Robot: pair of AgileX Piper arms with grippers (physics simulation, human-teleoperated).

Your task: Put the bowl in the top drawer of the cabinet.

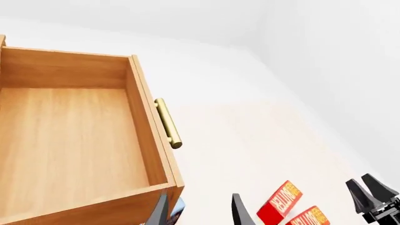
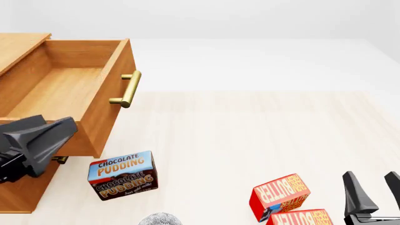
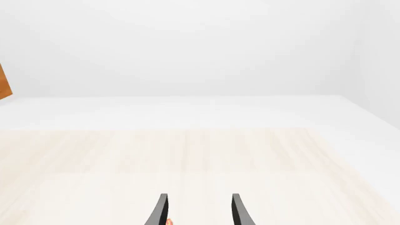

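Observation:
The light-brown cabinet (image 2: 18,47) stands at the far left with its top drawer (image 2: 69,89) pulled out and nothing inside; its brass handle (image 2: 127,89) faces right. In the left wrist view the same drawer (image 1: 69,136) fills the left half of the frame. Only the rim of the lace-patterned bowl (image 2: 160,219) shows, at the near edge of the table. My left gripper (image 2: 53,136) hovers open over the drawer's near corner, its fingers (image 1: 239,211) apart and holding nothing. My right gripper (image 2: 374,190) is open at the near right, far from the bowl.
A chocolate pudding box (image 2: 122,175) lies just right of the cabinet's front, beyond the bowl. Two red butter boxes (image 2: 279,194) (image 2: 300,218) lie between the bowl and my right gripper. A bit of the lower drawer's handle (image 2: 61,159) shows under the open drawer.

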